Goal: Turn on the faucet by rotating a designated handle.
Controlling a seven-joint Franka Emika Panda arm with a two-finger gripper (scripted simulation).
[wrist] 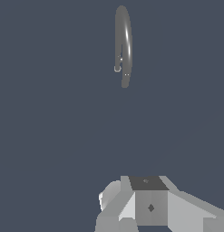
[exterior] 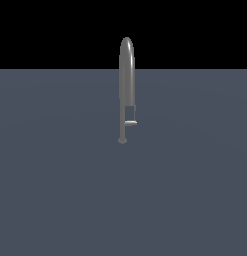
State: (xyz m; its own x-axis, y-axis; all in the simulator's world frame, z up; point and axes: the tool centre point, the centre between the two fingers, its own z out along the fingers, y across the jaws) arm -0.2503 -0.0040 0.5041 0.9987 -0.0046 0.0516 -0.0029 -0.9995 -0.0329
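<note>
slim grey metal faucet [exterior: 126, 75] upright, short bar handle [exterior: 130, 122] (pale) low on stem.

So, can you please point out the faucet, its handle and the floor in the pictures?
faucet [exterior: 126, 70], exterior view, on the tall arched spout pipe.
handle [exterior: 130, 122], exterior view, on the short light bar beside the lower stem.
floor [exterior: 55, 190], exterior view, on bare grey surface.

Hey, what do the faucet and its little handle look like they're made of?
The faucet looks like grey metal with a smooth, polished finish: a bright streak runs along its curved pipe in the wrist view. The handle is lighter grey, probably the same metal, though it is too small to be sure. As a render, both are only apparent.
</note>
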